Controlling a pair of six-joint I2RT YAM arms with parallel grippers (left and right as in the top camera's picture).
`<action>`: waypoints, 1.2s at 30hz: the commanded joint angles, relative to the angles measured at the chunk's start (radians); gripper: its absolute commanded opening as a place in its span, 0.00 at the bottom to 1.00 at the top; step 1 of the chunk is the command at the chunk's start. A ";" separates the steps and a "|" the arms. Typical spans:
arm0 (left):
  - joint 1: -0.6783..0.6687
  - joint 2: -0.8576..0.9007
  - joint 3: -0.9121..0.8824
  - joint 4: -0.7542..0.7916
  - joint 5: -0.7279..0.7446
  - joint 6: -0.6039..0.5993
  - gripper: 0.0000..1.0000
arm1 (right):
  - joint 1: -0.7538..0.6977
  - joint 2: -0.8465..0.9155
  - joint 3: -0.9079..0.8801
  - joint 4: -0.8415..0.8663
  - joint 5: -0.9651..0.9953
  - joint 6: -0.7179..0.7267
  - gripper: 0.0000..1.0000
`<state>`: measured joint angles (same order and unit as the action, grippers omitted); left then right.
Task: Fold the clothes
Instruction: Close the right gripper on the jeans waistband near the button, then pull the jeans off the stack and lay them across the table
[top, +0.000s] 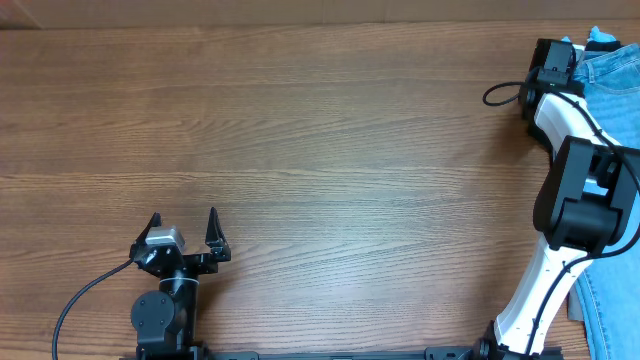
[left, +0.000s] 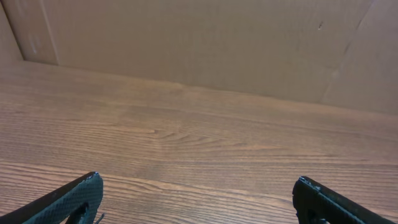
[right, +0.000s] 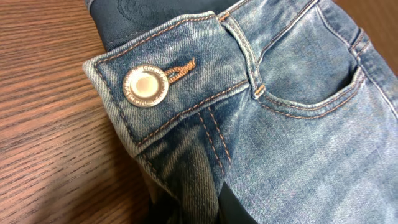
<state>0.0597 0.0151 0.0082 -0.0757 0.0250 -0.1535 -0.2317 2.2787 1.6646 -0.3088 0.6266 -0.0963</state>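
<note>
The light-blue denim jeans (top: 610, 72) lie at the table's far right edge, mostly out of the overhead view. In the right wrist view their waistband (right: 186, 93) with a metal button (right: 145, 86) and a front pocket fill the frame. My right gripper (right: 189, 208) is shut on a bunched fold of the jeans just below the button; in the overhead view it sits by the jeans' top corner (top: 552, 62). My left gripper (top: 184, 237) is open and empty at the front left, over bare wood (left: 199, 186). Grey, black and sky-blue garments are not clearly in view.
The wooden table (top: 320, 150) spreads between the two arms. A strip of denim (top: 605, 310) shows at the front right by the right arm's base. A black cable (top: 500, 95) loops beside the right wrist. A plain wall backs the table in the left wrist view.
</note>
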 joint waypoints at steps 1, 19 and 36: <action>0.006 -0.010 -0.003 -0.001 -0.003 0.019 1.00 | 0.008 -0.103 0.039 -0.008 0.027 0.027 0.17; 0.006 -0.010 -0.003 -0.001 -0.003 0.019 1.00 | 0.007 -0.189 0.039 -0.101 0.097 0.135 0.04; 0.006 -0.010 -0.003 -0.001 -0.003 0.019 1.00 | 0.058 -0.534 0.040 0.158 0.143 -0.141 0.04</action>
<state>0.0597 0.0151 0.0082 -0.0757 0.0250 -0.1535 -0.2192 1.8256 1.6718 -0.2169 0.7628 -0.1429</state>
